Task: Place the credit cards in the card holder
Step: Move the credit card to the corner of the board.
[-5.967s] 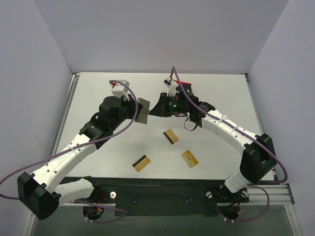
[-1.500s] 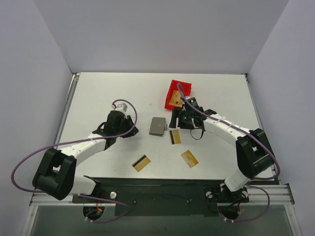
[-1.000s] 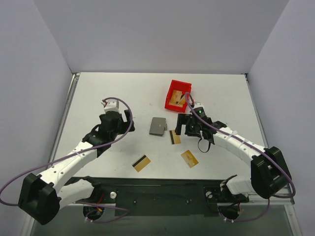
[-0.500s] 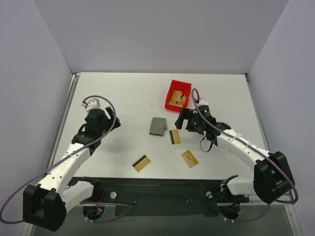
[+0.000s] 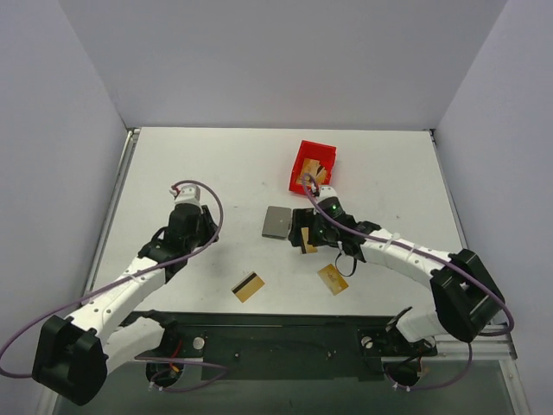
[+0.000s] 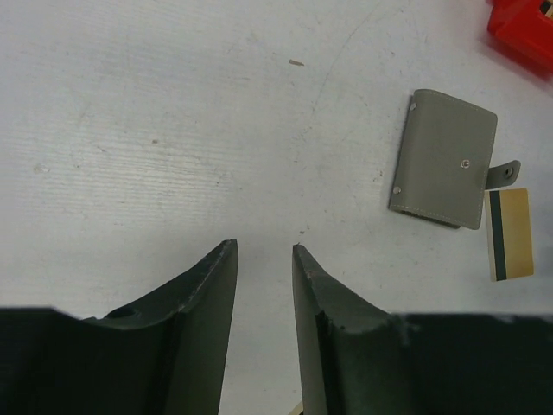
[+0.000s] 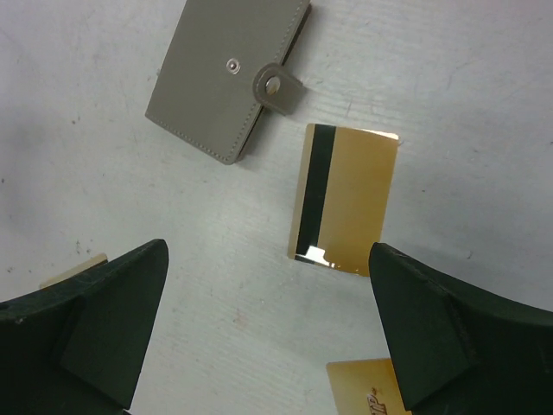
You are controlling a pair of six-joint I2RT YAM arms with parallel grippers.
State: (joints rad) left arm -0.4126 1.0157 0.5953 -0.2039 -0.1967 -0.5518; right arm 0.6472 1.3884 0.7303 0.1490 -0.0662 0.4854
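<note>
Right gripper (image 7: 268, 251) wide apart, empty, over a striped card (image 7: 346, 197) lying just beside the closed holder (image 7: 226, 82). Left gripper (image 6: 263, 251) narrowly apart, empty, well left of the holder. Two more cards (image 5: 248, 286) (image 5: 333, 278) lie flat, apart.

Robotics laboratory test cell. A white desk (image 5: 216, 164) is closed in on three sides by plain pale walls (image 5: 285, 60), with a metal rail (image 5: 117, 199) along the desk's left edge. A left arm (image 5: 130, 281) and a right arm (image 5: 397, 251), white-and-black and trailing purple cables (image 5: 219, 218), are bolted to a black plate (image 5: 285, 341) at the desk's near edge.
</note>
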